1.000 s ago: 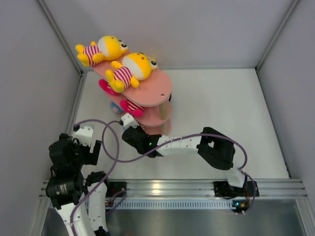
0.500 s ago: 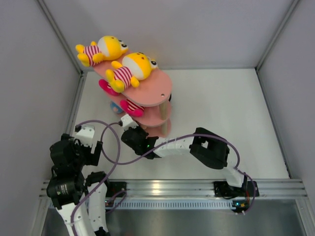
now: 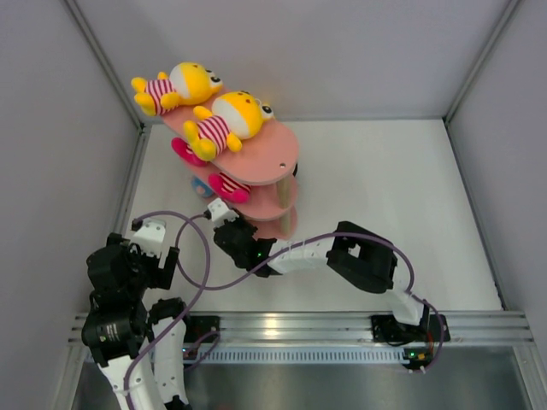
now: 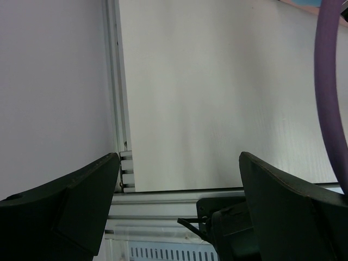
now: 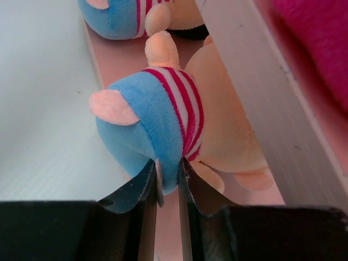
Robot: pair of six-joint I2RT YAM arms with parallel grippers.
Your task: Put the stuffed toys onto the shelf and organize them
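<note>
The pink three-tier shelf stands at the back left. Two yellow stuffed toys lie on its top board, and magenta toys show on the middle board. My right gripper reaches in at the lowest board, shut on the blue bottom of a beige-headed, striped-shirted toy lying there. A second striped-shirted toy lies just beyond it. In the top view that right gripper is at the shelf's near-left foot. My left gripper is open and holds nothing, at the near-left corner.
The pale edge of the shelf's middle board runs right beside the held toy. A purple cable loops between the two arms. Grey walls close in on the left, back and right, and an aluminium rail runs along the near edge.
My right arm has drawn its elbow leftward and pushed its gripper a little closer to the shelf's foot. The left arm has hardly moved.
</note>
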